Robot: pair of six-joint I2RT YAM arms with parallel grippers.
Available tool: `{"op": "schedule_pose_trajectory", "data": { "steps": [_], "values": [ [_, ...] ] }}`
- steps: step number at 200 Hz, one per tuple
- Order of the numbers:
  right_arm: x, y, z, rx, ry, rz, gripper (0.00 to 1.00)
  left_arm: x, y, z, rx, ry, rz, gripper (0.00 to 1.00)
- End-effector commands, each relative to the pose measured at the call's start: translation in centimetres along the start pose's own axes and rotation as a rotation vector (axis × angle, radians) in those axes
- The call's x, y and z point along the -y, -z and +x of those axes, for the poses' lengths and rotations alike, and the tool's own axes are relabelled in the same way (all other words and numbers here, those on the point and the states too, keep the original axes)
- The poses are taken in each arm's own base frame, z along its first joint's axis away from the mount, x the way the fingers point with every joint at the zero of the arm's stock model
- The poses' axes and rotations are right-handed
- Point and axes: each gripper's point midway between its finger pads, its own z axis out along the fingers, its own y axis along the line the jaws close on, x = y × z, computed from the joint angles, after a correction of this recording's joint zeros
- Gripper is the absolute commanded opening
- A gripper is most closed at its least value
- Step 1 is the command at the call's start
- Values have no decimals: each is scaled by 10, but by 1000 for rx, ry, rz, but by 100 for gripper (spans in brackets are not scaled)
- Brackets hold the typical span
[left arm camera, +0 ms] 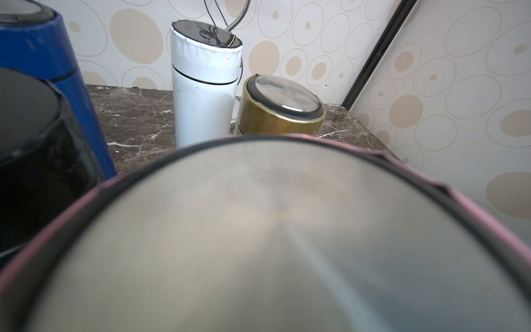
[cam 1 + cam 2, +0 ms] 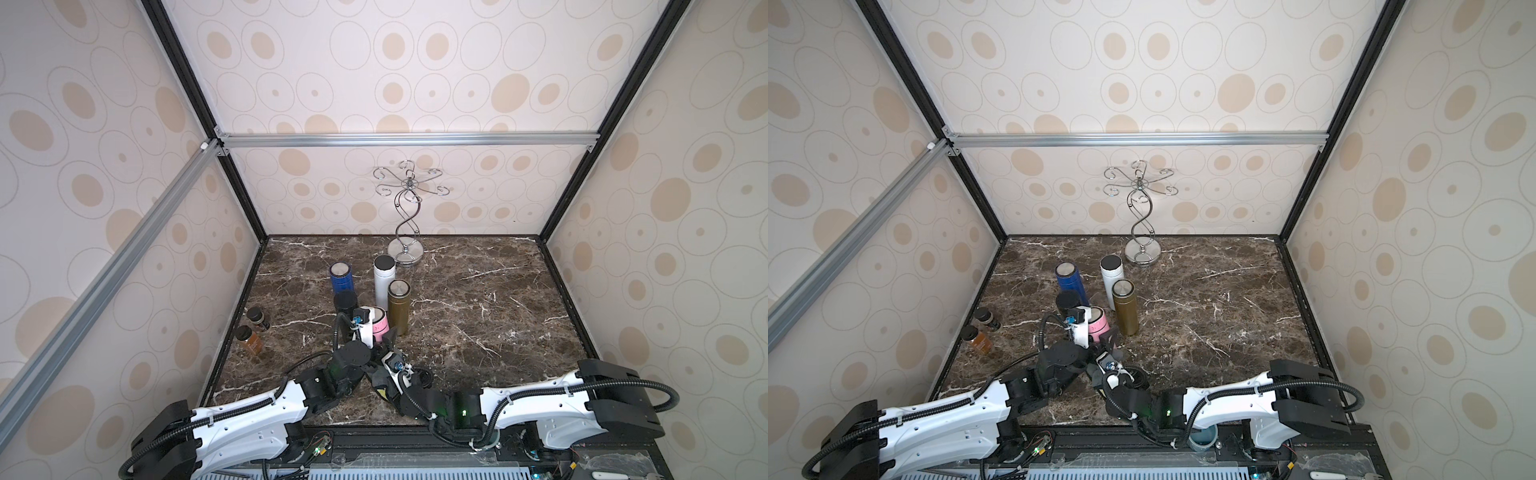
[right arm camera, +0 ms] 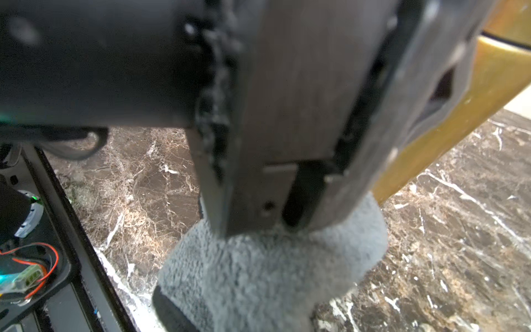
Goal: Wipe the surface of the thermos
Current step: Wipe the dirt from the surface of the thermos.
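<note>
Pink thermos point(image 2: 381, 325) — nr R fingers point(image 3: 267, 138) w/ cloth point(image 3: 273, 273)

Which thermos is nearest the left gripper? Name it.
The pink thermos, right at the left gripper; the blue, white, gold and black ones stand farther off.

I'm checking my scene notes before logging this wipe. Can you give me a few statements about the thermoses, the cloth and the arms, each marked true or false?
1. The right gripper holds a grey cloth in its fingers. True.
2. The white thermos lies on its side. False: it stands upright.
3. The left gripper is closed on the pink thermos. True.
4. The metal stand sits at the front edge by the arms. False: it stands at the back, near the wall.
5. Two brown jars stand near the side wall on the left arm's side. True.
</note>
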Motion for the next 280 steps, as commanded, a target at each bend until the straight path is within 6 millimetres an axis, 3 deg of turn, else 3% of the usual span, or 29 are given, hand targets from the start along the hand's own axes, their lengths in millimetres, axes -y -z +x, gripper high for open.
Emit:
{"op": "schedule_pose_trajectory", "data": {
  "steps": [1, 53, 102, 137, 194, 280],
  "values": [
    [16, -3, 14, -34, -33, 79, 0, 16, 7, -25, 71, 87, 64, 0],
    [18, 2, 22, -73, -18, 62, 0, 10, 5, -16, 62, 95, 46, 0],
    [-30, 7, -13, 9, -2, -180, 0, 8, 2, -11, 60, 102, 37, 0],
    [-43, -11, -14, 1, 43, -161, 0, 13, 2, -14, 63, 113, 56, 0],
    [-8, -28, 16, -63, -11, -15, 0, 16, 10, -25, 87, 119, 85, 0],
    [54, 3, 54, -132, -82, 158, 0, 8, 15, -30, 116, 121, 59, 0]
  ]
}}
